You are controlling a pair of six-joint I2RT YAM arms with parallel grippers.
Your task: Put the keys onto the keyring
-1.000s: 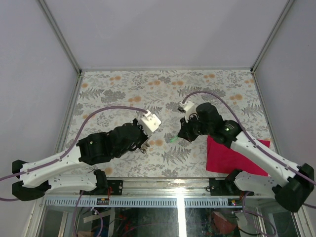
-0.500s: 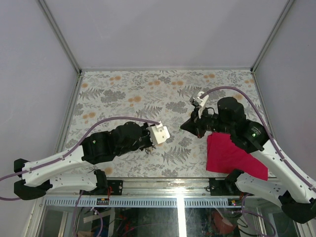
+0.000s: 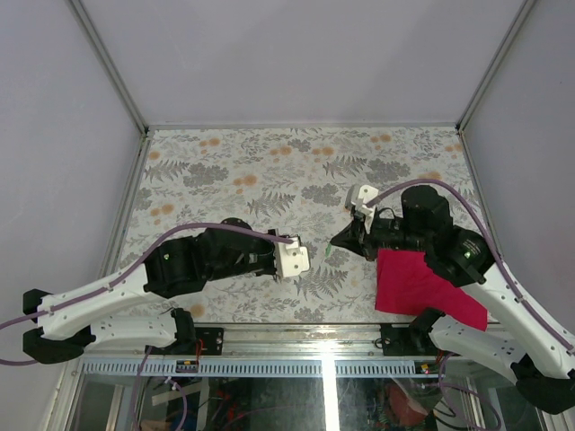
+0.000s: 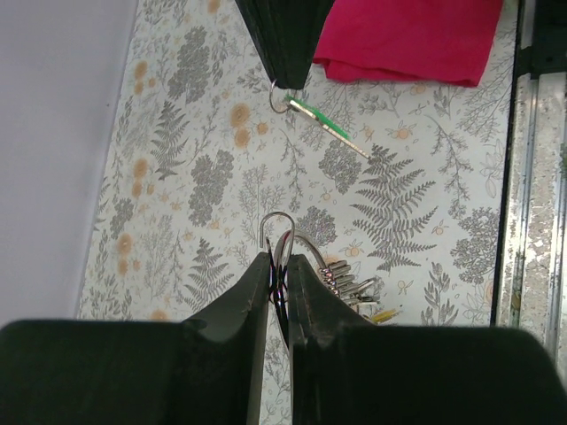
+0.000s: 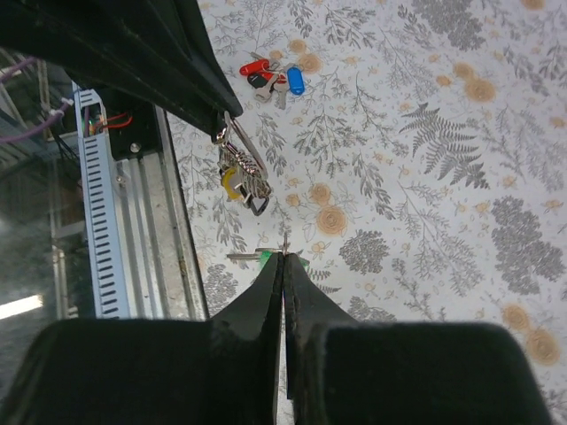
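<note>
The left gripper (image 4: 277, 262) is pinched nearly closed on the keyring (image 5: 239, 173). It holds the wire loop up toward the other arm, likely so a key can be threaded on. The right gripper (image 5: 283, 266), closed tight, holds the green key (image 4: 326, 127) opposite the loop, just apart from it. The red key (image 5: 252, 66) and blue key (image 5: 295, 80) lie together on the tabletop (image 5: 425, 221). No container is in view.

Left arm (image 3: 99, 296) and right arm (image 3: 508, 301): long links are cased in white, joints and bases in black. A purple cable (image 3: 184, 232) is run along each arm to a white camera block (image 3: 293, 259) at the wrist. Fingers (image 4: 237, 305) are seen as matte black wedges, tapered to thin tips. A small green light (image 3: 466, 254) is noted on the right arm.
</note>
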